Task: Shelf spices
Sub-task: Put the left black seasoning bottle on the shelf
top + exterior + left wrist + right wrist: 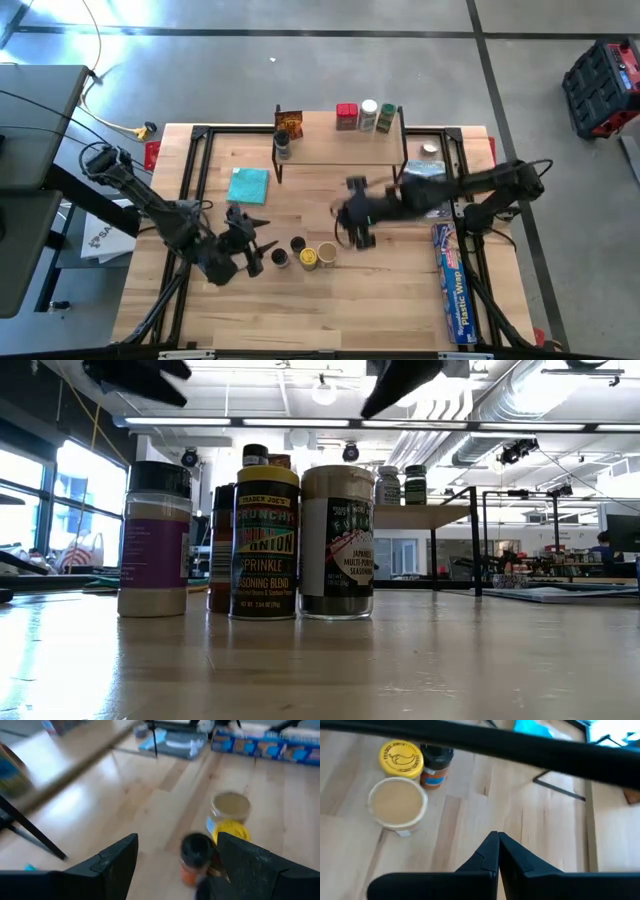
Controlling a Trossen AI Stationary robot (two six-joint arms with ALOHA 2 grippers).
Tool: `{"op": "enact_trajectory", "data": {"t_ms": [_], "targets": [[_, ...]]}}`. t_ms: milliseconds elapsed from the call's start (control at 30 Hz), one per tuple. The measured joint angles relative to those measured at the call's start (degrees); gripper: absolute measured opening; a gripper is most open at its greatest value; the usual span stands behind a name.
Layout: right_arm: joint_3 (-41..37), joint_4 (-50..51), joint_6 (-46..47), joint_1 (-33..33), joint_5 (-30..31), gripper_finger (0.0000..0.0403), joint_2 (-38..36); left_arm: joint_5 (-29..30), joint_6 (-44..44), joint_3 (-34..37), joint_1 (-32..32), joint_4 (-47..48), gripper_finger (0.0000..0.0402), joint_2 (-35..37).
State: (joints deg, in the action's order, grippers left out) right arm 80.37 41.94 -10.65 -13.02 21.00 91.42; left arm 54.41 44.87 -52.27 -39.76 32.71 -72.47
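Centrally, bare tabletop (400,270) beside jars (308,255).

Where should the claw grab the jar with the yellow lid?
Probably around the round body just under the lid, coming straight down from above. The jar with the yellow lid stands upright, packed close between the tan-lidded jar and a dark-lidded jar, so its free sides are the ones to pinch.
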Motion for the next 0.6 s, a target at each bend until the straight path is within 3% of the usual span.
{"op": "enact_trajectory", "data": {"t_ms": [267, 433, 600], "targets": [[-15.0, -15.1, 22.2, -15.3, 22.7, 0.0, 0.0, -1.2, 23.7, 0.0, -3.0, 0.0, 0.0266, -12.7], [-21.8, -22.6, 24.7, -19.1, 29.8, 0.0, 0.0, -3.6, 28.8, -0.2, -1.4, 0.0, 0.0266, -14.2], [-23.9, -23.7, 24.8, -18.7, 31.4, 0.0, 0.0, -6.4, 28.0, -0.8, 1.2, -1.7, 0.0266, -14.2]]}}
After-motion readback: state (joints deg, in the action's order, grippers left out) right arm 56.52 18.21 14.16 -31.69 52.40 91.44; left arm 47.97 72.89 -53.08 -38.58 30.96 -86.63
